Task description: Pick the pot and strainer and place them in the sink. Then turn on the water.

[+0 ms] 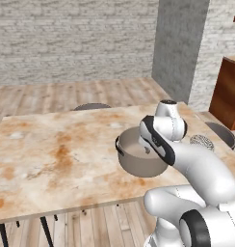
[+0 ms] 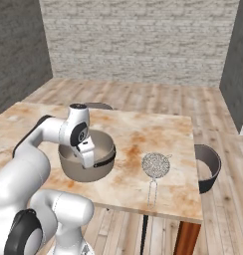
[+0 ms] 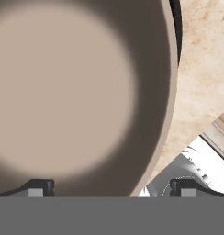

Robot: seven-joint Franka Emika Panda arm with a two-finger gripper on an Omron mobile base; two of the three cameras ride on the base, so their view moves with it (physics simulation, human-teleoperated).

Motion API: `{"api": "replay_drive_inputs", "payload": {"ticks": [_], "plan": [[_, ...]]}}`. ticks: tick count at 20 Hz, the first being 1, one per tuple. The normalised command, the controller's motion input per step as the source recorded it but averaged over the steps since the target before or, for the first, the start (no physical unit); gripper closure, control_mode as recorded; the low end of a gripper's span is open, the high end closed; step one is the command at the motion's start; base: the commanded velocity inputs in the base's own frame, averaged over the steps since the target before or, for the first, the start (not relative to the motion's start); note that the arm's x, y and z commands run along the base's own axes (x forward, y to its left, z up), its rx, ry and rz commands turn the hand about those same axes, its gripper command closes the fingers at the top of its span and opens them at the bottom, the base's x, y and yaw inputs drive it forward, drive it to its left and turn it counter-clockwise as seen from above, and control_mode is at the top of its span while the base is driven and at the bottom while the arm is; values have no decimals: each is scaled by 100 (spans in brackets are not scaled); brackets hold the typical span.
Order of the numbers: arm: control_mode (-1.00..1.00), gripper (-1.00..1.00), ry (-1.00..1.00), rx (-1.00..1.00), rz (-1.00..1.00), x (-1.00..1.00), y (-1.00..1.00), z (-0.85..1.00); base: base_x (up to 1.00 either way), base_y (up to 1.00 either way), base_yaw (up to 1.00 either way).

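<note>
- The pot (image 2: 86, 159) is seen standing upright on the marbled tabletop (image 1: 52, 149), near the edge closest to the robot.
- In the left base view the pot (image 1: 138, 157) is partly covered by the white arm; a small black side handle is noted on its left wall.
- The pot is observed to be empty; a pale, flat bottom is shown in the hand view (image 3: 63, 92).
- The pincer (image 3: 111, 187) is held directly over the pot, with its fingers spread wide; one dark fingertip (image 3: 40, 186) is placed inside the rim line and the other beyond it, so the near wall lies between them.
- Contact between fingertips and rim cannot be settled, as the hand view is blurred at close range; nothing is seen pinched.
- The hand is seen in the right base view lowered to the pot's rim (image 2: 86, 149).
- The strainer (image 2: 156, 165) is laid flat on the tabletop to the right of the pot, apart from it, with its thin wire handle directed toward the near edge.
- In the left base view only the mesh bowl of the strainer (image 1: 202, 142) is visible past the arm.
- A dark round chair seat (image 2: 208, 167) is noted just beyond the right edge of the tabletop.
</note>
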Motion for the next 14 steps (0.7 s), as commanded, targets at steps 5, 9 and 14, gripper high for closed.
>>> {"api": "replay_drive_inputs", "payload": {"ticks": [5,9,14], "plan": [[-100,-100,1,0,-8,0,-3,-2,0,0,0],[-100,-100,1,0,-7,0,-5,-8,0,0,0],[-100,100,4,0,-6,0,0,-16,0,0,0]]}}
